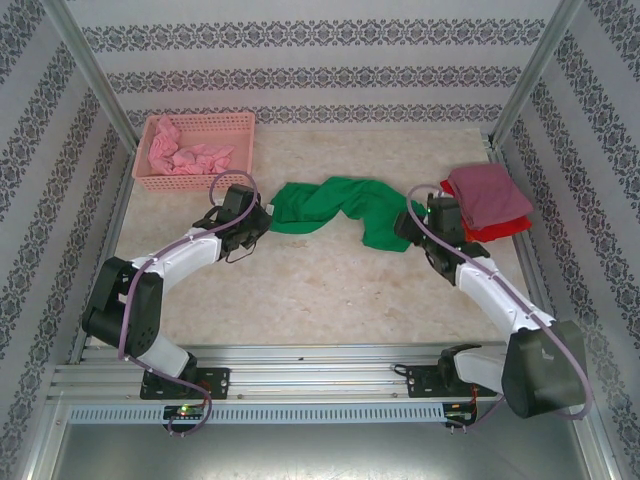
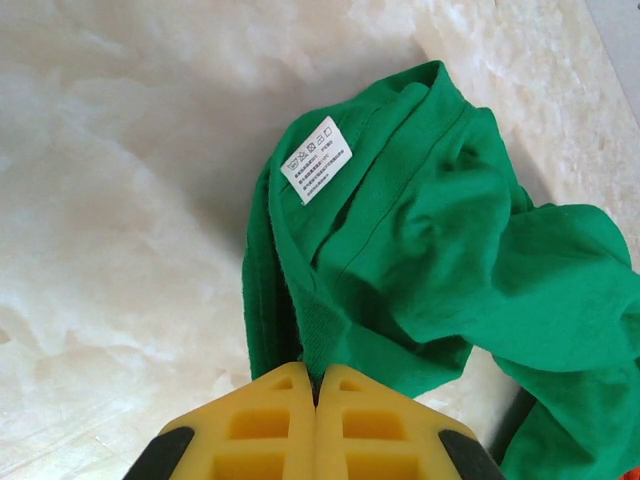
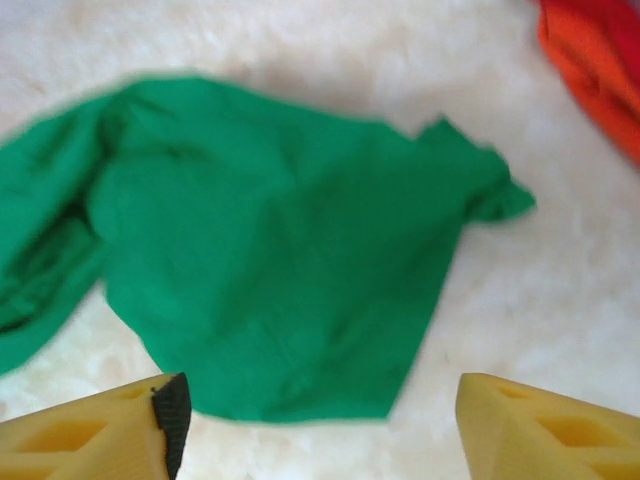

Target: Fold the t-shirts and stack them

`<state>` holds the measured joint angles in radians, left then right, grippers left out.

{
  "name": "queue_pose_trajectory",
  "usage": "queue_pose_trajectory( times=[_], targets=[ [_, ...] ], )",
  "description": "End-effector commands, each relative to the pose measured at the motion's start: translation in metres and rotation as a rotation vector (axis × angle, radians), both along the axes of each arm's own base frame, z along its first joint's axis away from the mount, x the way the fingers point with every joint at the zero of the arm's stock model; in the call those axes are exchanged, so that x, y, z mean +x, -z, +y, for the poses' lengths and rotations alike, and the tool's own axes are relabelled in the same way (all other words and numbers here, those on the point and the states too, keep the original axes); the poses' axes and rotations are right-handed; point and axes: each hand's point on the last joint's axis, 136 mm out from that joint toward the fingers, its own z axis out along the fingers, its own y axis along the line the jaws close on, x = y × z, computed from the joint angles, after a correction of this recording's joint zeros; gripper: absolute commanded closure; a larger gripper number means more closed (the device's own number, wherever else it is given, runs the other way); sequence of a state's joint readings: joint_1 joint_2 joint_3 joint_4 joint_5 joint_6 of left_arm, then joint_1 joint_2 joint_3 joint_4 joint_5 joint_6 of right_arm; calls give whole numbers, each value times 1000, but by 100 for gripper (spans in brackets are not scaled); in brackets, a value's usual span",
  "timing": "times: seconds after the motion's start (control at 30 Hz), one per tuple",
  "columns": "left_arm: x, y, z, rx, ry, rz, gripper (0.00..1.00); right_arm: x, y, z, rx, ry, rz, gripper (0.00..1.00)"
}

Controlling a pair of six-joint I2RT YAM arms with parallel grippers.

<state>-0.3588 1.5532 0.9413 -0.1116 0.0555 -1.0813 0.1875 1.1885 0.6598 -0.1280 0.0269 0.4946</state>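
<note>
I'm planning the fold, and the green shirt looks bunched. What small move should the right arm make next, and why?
Probably lower the right gripper and close on the near edge of the green shirt. Its jaws stand open above loose cloth, while the left gripper is shut on the shirt's other end, so the two could then pull it flat.

Found left arm [image 1: 180, 255] based at 7 o'clock in the top view, elbow folded out toward 8 o'clock, forearm reaching toward 2 o'clock. Noted left gripper [image 1: 262, 222] with yellow fingers [image 2: 270, 420] pressed together, pinching an edge of the green t-shirt [image 2: 420, 240]. Found right arm [image 1: 490, 290] based at 5 o'clock, forearm reaching toward 11 o'clock. Noted right gripper [image 1: 405, 225] with jaws spread wide, holding nothing.
</note>
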Motion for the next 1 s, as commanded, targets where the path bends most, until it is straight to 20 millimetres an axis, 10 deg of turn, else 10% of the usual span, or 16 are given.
queue_pose_trajectory(
  times=[0.0,0.5,0.63,0.73,0.97],
  targets=[
    [-1,8,3,11,-4,25,100,-19,33,7,75,22,95,37],
    [1,3,6,22,-12,-11,100,22,92,26,80,-2,233,57],
    [2,2,7,34,-10,-15,100,29,92,25,83,11,225,81],
    [3,0,8,36,-11,-20,100,32,81,22,79,10,200,100],
    [13,-42,21,66,-38,-115,100,38,-3,17,92,-15,15,100]
  ],
)
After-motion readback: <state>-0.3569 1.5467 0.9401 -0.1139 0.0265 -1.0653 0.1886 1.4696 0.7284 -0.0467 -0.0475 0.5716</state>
